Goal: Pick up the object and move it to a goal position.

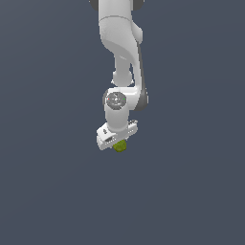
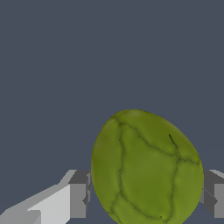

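Claw (image 1: 118, 143) closed around the object (image 2: 146, 168), pads touching both flanks; it sits between the fingers (image 2: 78, 194), no table edge visible. Looks light, rigid, smooth-rounded, likely slippery; grip across its widest middle.

The object (image 2: 146, 168) has an olive, matt skin, uneven in tone and crossed by dark, crack-like veins. The arm (image 1: 122, 43) is smooth white, plastic-looking, with a soft sheen and a dull grey metallic disc at the wrist joint. The fingers (image 2: 78, 194) show flat, matt grey pads. The ground (image 1: 48, 191) is plain, matt slate-blue.
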Available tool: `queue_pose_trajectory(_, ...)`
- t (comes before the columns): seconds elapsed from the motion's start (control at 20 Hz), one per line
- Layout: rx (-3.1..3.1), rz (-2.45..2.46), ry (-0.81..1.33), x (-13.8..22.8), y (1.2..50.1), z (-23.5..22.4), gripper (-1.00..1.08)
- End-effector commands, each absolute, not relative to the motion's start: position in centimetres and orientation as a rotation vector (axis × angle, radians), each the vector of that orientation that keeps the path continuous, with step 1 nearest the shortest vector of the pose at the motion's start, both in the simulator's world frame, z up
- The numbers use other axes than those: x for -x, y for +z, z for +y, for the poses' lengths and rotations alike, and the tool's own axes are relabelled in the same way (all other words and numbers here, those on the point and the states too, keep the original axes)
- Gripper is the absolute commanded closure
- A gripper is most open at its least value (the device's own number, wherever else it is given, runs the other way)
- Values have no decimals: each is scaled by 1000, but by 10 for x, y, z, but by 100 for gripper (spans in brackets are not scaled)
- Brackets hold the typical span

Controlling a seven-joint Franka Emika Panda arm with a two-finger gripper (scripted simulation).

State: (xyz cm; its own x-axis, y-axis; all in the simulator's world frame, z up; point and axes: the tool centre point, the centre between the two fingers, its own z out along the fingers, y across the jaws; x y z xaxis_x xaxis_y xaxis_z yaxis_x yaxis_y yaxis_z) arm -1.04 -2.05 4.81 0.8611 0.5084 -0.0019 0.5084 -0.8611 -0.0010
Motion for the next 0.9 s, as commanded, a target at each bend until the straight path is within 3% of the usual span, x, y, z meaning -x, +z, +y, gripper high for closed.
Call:
queue_pose_trajectory(0.0, 3031, -827, 0, 12, 52, -52, 108)
queue_pose_trajectory(0.45, 3031, -827, 0, 15, 60, -155, 108)
queue_pose_trajectory(0.85, 3031, -827, 0, 14, 63, -197, 108)
